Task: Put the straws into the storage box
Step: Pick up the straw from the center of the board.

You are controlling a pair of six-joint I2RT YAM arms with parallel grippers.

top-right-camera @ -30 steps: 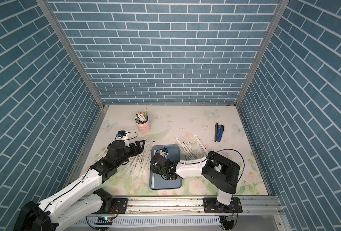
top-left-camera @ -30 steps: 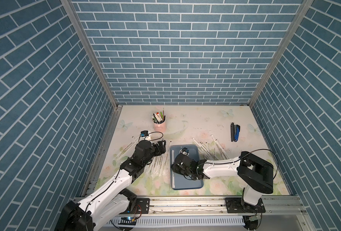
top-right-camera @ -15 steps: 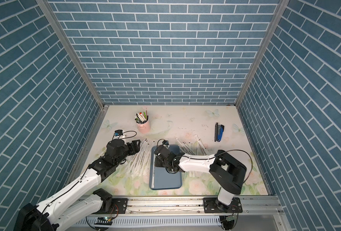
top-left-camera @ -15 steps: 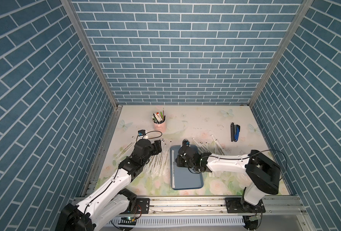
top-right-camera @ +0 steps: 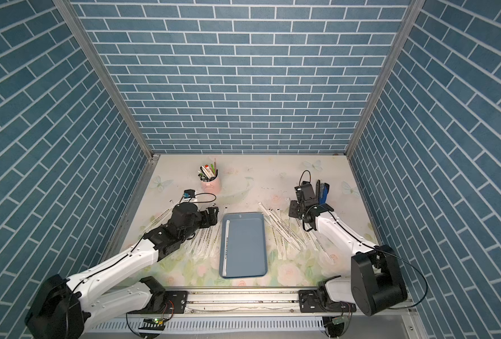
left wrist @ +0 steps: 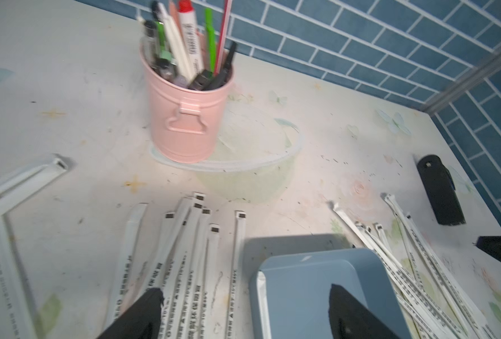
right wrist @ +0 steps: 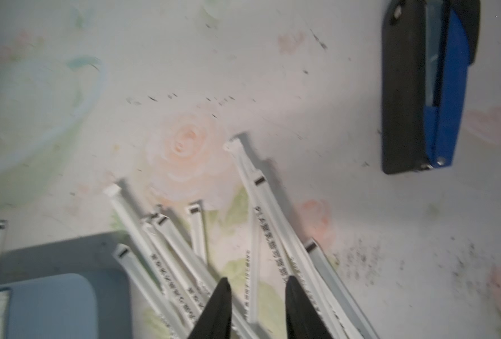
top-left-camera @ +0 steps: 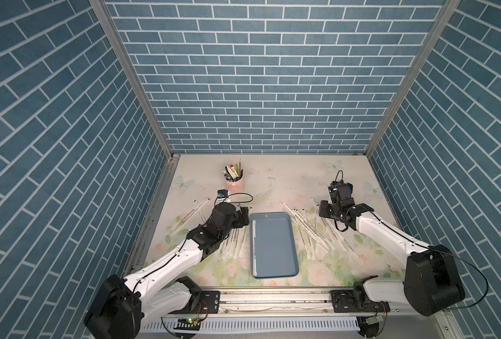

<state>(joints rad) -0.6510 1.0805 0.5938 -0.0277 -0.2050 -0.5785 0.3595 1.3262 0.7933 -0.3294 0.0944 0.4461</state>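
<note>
Here, white paper-wrapped straws (top-left-camera: pixel 234 241) lie fanned just left of the shallow blue plastic storage box (top-left-camera: pixel 275 249); above them, at the box's far left corner, hangs the left gripper (left wrist: pixel 245 289), jaws wide and empty. One straw (top-left-camera: pixel 254 243) lies inside along the box's left wall. More straws (top-left-camera: pixel 309 232) lie right of the box, the right gripper (right wrist: pixel 258 283) above their far ends, jaws narrowly parted, empty.

You have one storage box (top-left-camera: pixel 275 249) with one straw (top-left-camera: pixel 254 246) inside it. Loose straws (top-left-camera: pixel 309 232) lie on the worktop (top-left-camera: pixel 287 182) on either side of it, well over a dozen, too overlapped for an exact count. You also have one pink cup (top-left-camera: pixel 235 184) of several pens (top-left-camera: pixel 232 171) and one stapler (top-right-camera: pixel 324 191).
</note>
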